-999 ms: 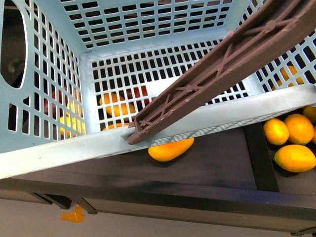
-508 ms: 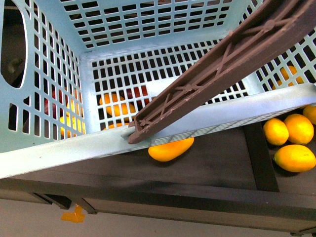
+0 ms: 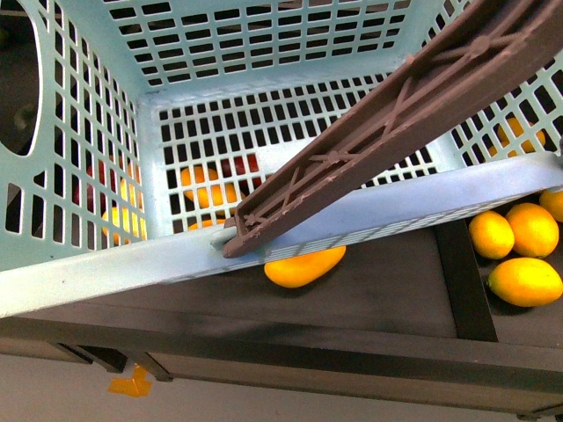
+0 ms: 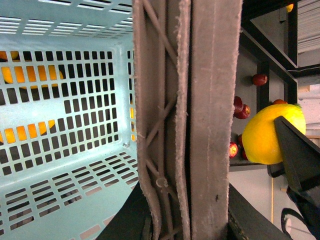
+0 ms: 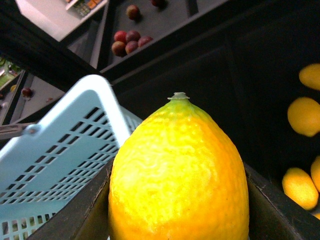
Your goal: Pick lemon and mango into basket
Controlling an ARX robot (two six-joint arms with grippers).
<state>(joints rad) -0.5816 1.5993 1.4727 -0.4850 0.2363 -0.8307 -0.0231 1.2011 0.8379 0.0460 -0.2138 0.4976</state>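
Holding basket [image 3: 396,207] up by its handle [image 3: 396,114] w/ left hand [image 4: 187,220] clamped shut; mango [image 3: 303,265] lies on dark shelf [image 3: 387,290] under rim; right hand [image 5: 180,215] clamped on lemon [image 5: 177,160] just outside basket. Firm, waxy, prob slippery: grip mid-belly.

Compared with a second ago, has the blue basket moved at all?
Yes, slightly. The basket and its brown handle have slid left against the mango, which lies still on the shelf.

Bright even light; front view sharp; lemon [image 5: 178,180] close, slightly soft; shelf [image 3: 378,290] recesses dark.
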